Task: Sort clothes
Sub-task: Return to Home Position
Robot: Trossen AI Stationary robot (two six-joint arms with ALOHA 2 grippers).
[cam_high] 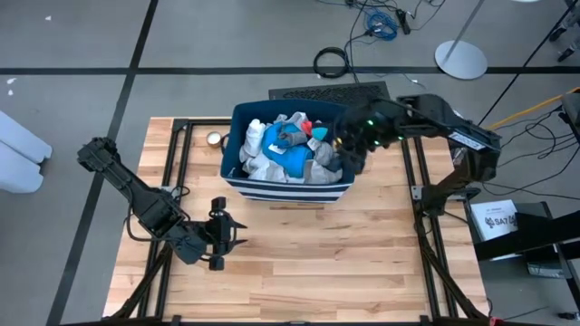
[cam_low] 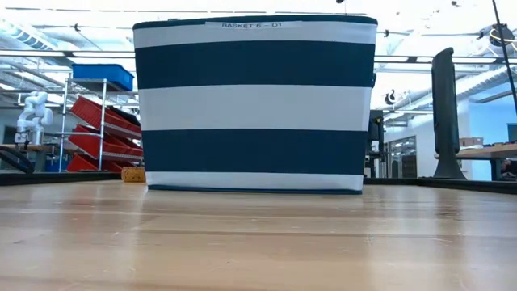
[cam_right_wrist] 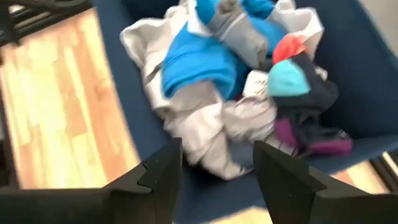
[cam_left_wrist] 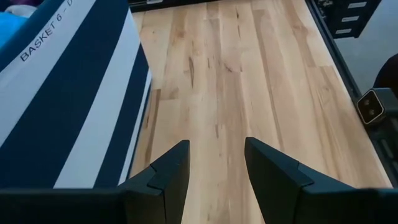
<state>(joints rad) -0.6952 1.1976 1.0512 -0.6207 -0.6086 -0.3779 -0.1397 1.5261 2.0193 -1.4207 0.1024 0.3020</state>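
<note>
The clothes (cam_high: 290, 149) lie heaped inside the navy bin with white stripes (cam_high: 285, 192) at the table's far middle. In the right wrist view the clothes (cam_right_wrist: 211, 81) show as white, teal-blue, grey, red-pink and maroon pieces. My right gripper (cam_right_wrist: 217, 146) hangs open above the heap, over the bin's right half (cam_high: 349, 152), with nothing between its fingers. My left gripper (cam_left_wrist: 216, 144) is open above bare wood at the near left (cam_high: 236, 234), beside the bin's wall (cam_left_wrist: 68, 93). In the low view the bin (cam_low: 254, 105) hides the clothes, and neither gripper is in sight.
A small round tan object (cam_high: 215, 139) sits on the table left of the bin. Black frame rails (cam_high: 177, 172) run along the table's left and right sides. Bare wood (cam_high: 308, 263) stretches from the bin to the near edge.
</note>
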